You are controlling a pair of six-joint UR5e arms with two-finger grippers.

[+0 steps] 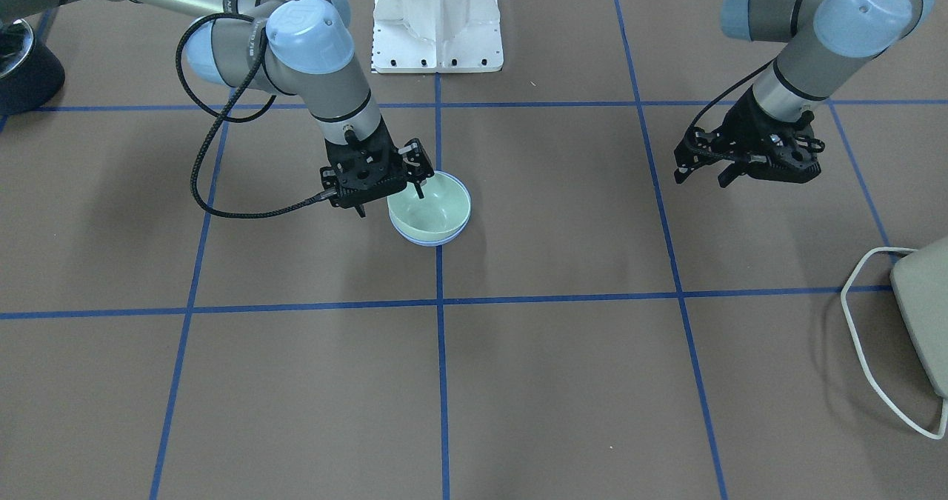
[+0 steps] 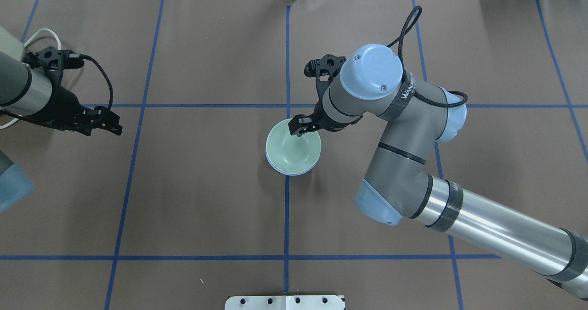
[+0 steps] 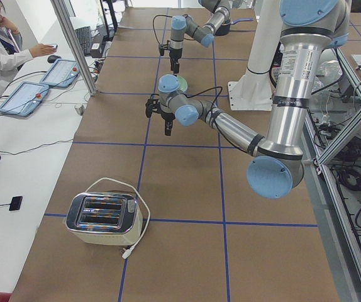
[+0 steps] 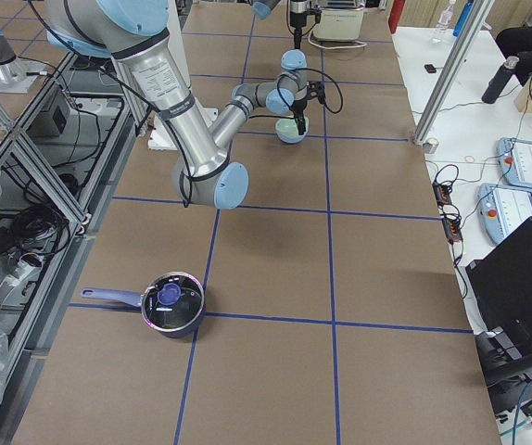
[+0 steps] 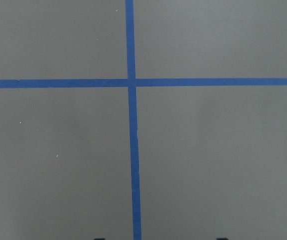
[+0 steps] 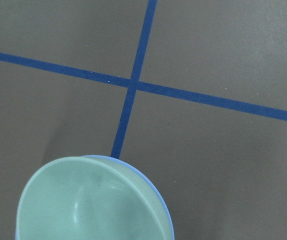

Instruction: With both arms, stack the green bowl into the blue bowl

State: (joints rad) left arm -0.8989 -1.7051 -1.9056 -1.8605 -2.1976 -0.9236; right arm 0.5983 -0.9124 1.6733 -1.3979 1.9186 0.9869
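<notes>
The green bowl [image 1: 433,207] sits nested inside the blue bowl [image 1: 429,242] at the table's middle, so only the blue rim shows under it. The pair also shows in the overhead view, green bowl [image 2: 294,151] and blue rim [image 2: 287,173], and in the right wrist view, green bowl [image 6: 83,205] and blue rim [image 6: 166,210]. My right gripper [image 1: 390,198] is open and hovers above the stacked bowls' rim, with both fingers clear of it. My left gripper [image 1: 700,178] is open and empty, hovering well away over bare table [image 2: 103,127].
A cream toaster [image 1: 922,315] with a white cord stands at the table's edge on my left side. A dark pot [image 4: 171,303] sits far off on my right side. The white pedestal base [image 1: 437,18] stands behind the bowls. An operator [image 3: 4,44] sits beside the table.
</notes>
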